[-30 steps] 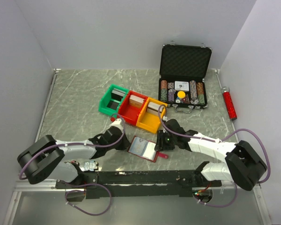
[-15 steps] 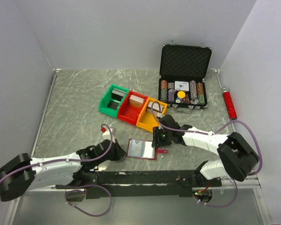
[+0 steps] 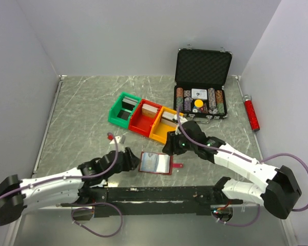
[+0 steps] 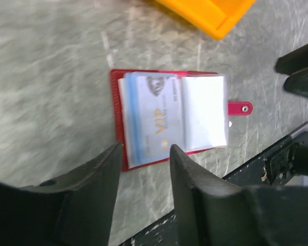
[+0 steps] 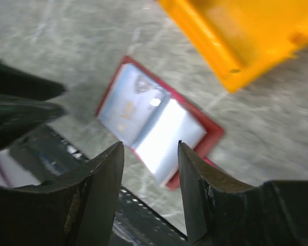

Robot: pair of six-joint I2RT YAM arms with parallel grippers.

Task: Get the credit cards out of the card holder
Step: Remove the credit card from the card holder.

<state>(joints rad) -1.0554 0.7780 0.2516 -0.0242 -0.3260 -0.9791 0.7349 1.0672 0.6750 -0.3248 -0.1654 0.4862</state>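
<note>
Card holder lay open by tabletop's near edge, credit cards exposed for extraction. Left gripper half-parted, empty, aligned on them; right gripper likewise, hovering.

Past the left tool, the orange bin is cut off; fine print on the credit cards blurs.

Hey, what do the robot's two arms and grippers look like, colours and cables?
Both the left arm and right arm have white shells with bulky black joints. Thin purple cables loop along each. The left gripper and right gripper have matte black tapered fingers. A green light glows on the right wrist.
</note>
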